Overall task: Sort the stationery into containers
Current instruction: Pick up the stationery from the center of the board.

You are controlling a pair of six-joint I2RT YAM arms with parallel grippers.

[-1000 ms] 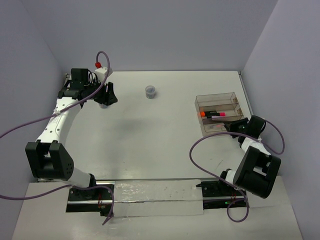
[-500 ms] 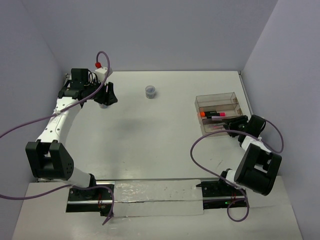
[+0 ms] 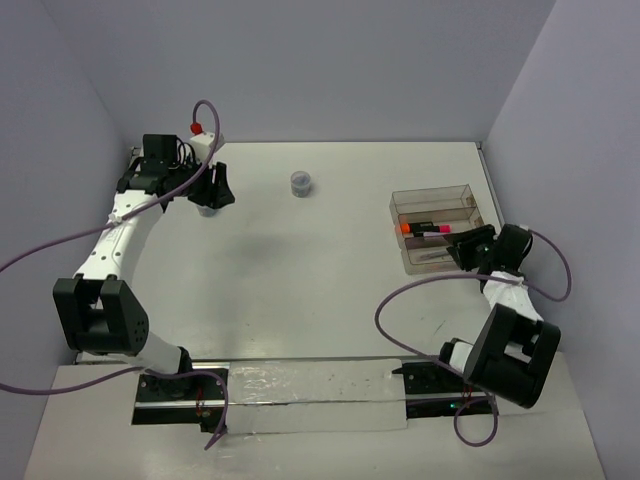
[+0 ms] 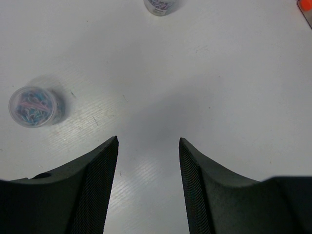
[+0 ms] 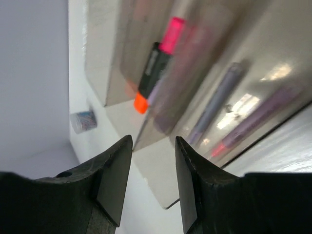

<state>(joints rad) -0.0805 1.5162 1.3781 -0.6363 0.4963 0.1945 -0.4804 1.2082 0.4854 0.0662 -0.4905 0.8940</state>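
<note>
The clear smoky tray (image 3: pixel 470 196) stands at the right. It holds a black marker with an orange-red end (image 3: pixel 418 226), a magenta pen (image 3: pixel 437 232) and grey-purple pens (image 3: pixel 436 257). My right gripper (image 3: pixel 466 250) is open and empty, just at the tray's near edge. In the right wrist view the tray (image 5: pixel 105 58), the marker (image 5: pixel 152 73) and a grey-purple pen (image 5: pixel 219 100) lie ahead of the gripper (image 5: pixel 153 139). One round jar (image 3: pixel 300 183) stands at the back middle. A second jar (image 4: pixel 31 106) sits left of my open, empty left gripper (image 4: pixel 148 140), which shows in the top view (image 3: pixel 213 195) at the back left.
The grey walls close the table at the back and both sides. The back jar also shows in the left wrist view (image 4: pixel 161 6) and in the right wrist view (image 5: pixel 83 122). A clear sheet (image 3: pixel 310 395) lies between the arm bases.
</note>
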